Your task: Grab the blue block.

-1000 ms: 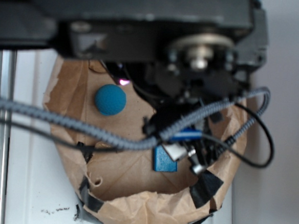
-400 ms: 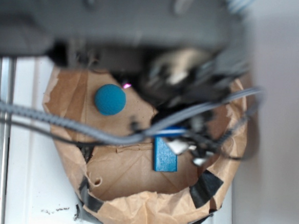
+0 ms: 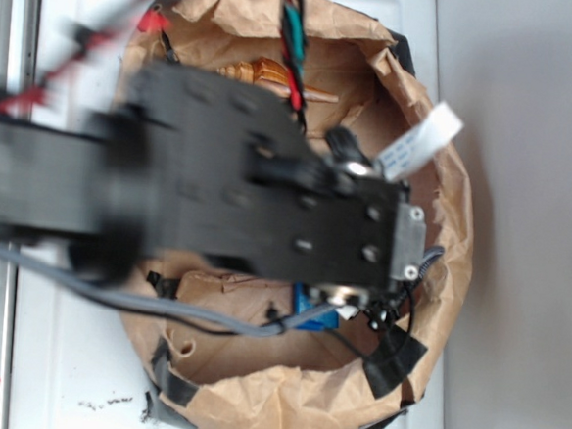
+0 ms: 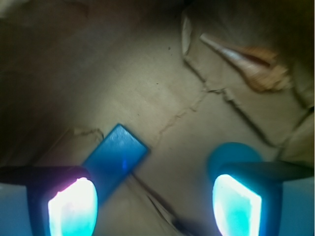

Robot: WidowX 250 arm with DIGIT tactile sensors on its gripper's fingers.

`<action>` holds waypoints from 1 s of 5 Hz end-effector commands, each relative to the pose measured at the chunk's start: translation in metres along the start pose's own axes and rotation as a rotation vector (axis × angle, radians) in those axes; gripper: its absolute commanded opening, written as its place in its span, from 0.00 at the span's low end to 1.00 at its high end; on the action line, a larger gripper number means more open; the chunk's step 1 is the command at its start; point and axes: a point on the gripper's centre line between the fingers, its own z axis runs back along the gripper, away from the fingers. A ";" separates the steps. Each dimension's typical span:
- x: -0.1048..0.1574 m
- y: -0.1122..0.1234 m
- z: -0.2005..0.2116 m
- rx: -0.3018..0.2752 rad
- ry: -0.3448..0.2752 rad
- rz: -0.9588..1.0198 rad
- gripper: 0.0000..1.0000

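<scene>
In paper bowl [image 4: 162,98] | flat blue block [image 4: 115,160] | end effector [image 4: 155,199] spread above.

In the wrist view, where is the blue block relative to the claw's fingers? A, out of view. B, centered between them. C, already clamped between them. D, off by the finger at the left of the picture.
D: the blue block lies on the paper by the finger at the picture's left, not centered in the open claw.

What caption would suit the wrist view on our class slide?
Open gripper above the brown paper floor, the blue block by one of the fingers, a teal ball by the other.
</scene>
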 end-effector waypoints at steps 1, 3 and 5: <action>0.024 -0.027 -0.038 0.021 0.042 0.158 1.00; -0.008 -0.029 -0.041 -0.039 0.091 0.061 1.00; -0.015 -0.003 -0.022 -0.162 0.073 0.039 0.00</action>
